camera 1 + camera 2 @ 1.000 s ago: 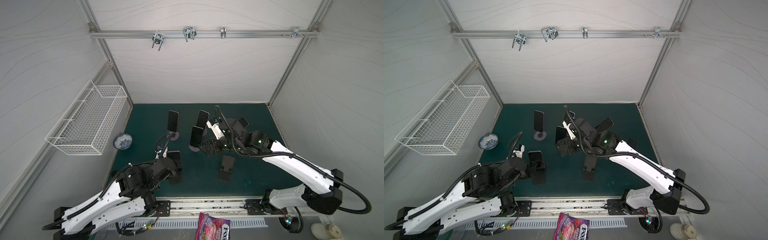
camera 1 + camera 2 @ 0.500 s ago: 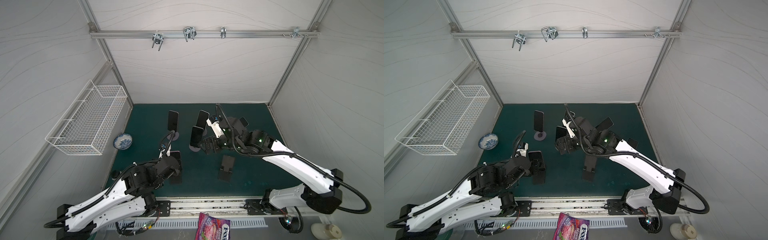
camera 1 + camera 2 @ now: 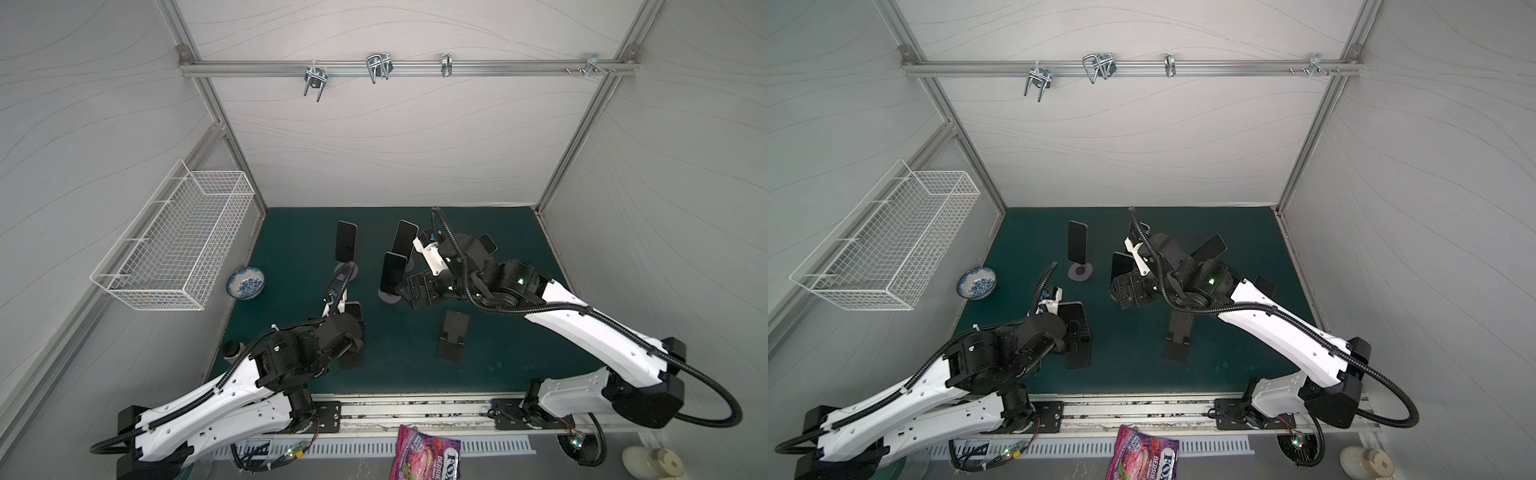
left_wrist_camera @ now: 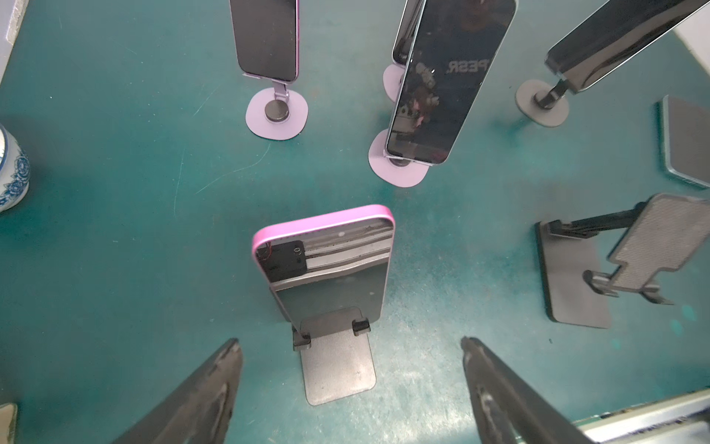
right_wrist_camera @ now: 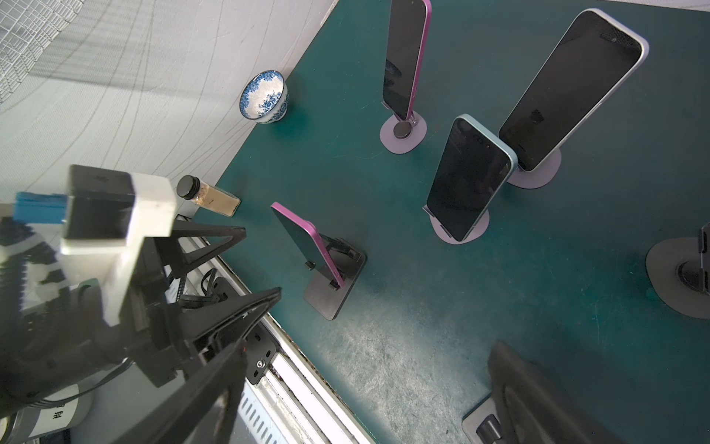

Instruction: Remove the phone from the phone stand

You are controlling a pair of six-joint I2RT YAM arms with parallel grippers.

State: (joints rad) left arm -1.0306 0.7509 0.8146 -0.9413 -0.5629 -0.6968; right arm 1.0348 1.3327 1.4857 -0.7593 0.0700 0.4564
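**While the phone waits in its stand, a side grip is to be set up**

Since the pink-edged phone (image 4: 326,265) is seen leaning back in the dark phone stand (image 4: 338,369), the approach is judged to be the step in hand. In both top views the pair is found left of centre, in the lower half of the frame, on the green counter (image 3: 291,249).

The left gripper (image 4: 349,341) is held open just short of the stand, its jaws spread wider than the phone and nothing gripped. The right gripper (image 3: 413,293) is likewise open and empty, near the middle of the frame, close to a phone on a round base (image 3: 392,272).

A good grasp would be taken on the phone's two long edges, above the two small hooks (image 4: 361,326) at the foot of the cradle. The lift is best made upward along the cradle's slope until those hooks are cleared. As the stand looks light, it could be dragged along, so slow closing and a centred grip are advised.
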